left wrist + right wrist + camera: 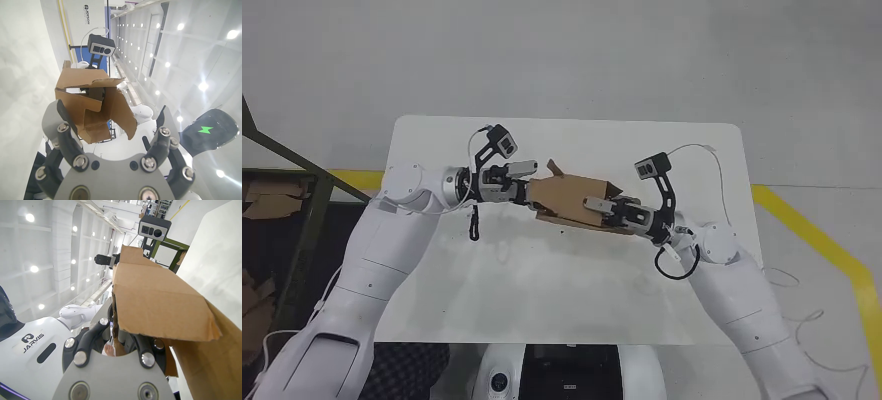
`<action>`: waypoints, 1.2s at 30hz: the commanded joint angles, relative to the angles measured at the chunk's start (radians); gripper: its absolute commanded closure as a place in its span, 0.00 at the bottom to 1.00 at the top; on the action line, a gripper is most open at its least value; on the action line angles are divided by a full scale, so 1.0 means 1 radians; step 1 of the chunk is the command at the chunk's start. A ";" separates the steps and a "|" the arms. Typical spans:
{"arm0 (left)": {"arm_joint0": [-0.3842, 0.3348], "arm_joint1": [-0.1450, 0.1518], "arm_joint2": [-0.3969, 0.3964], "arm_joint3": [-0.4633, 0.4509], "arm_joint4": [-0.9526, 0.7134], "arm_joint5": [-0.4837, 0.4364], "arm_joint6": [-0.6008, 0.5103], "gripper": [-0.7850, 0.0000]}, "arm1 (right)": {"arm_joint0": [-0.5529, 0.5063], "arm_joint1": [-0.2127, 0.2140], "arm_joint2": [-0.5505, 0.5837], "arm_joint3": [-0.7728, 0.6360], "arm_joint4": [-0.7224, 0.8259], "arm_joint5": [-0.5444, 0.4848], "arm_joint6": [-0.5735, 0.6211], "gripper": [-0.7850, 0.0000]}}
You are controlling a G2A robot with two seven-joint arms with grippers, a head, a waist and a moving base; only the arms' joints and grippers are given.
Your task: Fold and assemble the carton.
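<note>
Jaws L/R: carton [572,190] btwn both

The half-folded brown corrugated cardboard carton [570,195] is held up above mid-tabletop, nearer the far edge, and blocks the gap between the two arms. The left claw [532,190], spread wide, closes off one end. The right claw [594,207], pinched on a wall, closes off the other. Bare white tabletop [542,290] shows along the far edge and in the near middle — room to pass.
</note>
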 commanded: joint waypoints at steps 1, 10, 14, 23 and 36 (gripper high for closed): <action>-0.003 -0.001 0.003 -0.001 -0.001 0.002 -0.003 0.00 | 0.001 0.000 -0.002 0.000 0.002 0.001 0.003 1.00; -0.010 -0.004 0.011 -0.002 -0.001 0.006 -0.009 0.00 | 0.005 -0.002 -0.006 0.004 0.012 -0.001 0.013 1.00; -0.009 -0.005 0.009 0.000 -0.004 0.004 -0.007 0.00 | 0.005 -0.002 -0.003 0.008 0.014 -0.004 0.012 1.00; 0.000 -0.004 0.000 -0.016 0.007 -0.003 -0.002 0.00 | -0.001 -0.001 0.006 0.005 0.011 -0.014 0.003 1.00; 0.001 -0.006 0.007 -0.026 0.024 -0.004 0.009 0.00 | 0.001 -0.003 -0.010 -0.002 -0.013 -0.002 -0.007 1.00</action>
